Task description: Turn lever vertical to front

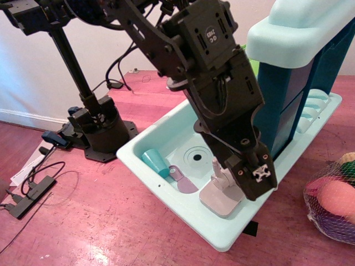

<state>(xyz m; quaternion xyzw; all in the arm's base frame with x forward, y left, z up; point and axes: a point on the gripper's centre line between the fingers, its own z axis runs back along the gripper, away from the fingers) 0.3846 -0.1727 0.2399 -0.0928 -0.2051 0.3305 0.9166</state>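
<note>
The toy faucet's grey-beige base block (221, 199) sits on the front rim of the pale mint sink (166, 183). A short grey-beige stub, the lever (215, 166), stands roughly upright at the block's left side. My black gripper (250, 178) reaches down from above and sits just right of the lever, over the base block, close to or touching it. Its fingers (256, 176) cover the faucet's middle, and the curved spout is hidden. I cannot tell how the jaws stand, or whether they hold anything.
A purple utensil beside a teal cup lies in the basin near the drain (196, 157). A tall teal and mint toy cabinet (299, 66) stands behind right. A net bag of toy food (335, 205) lies at right. The arm's stand (97, 124) and cables are at left.
</note>
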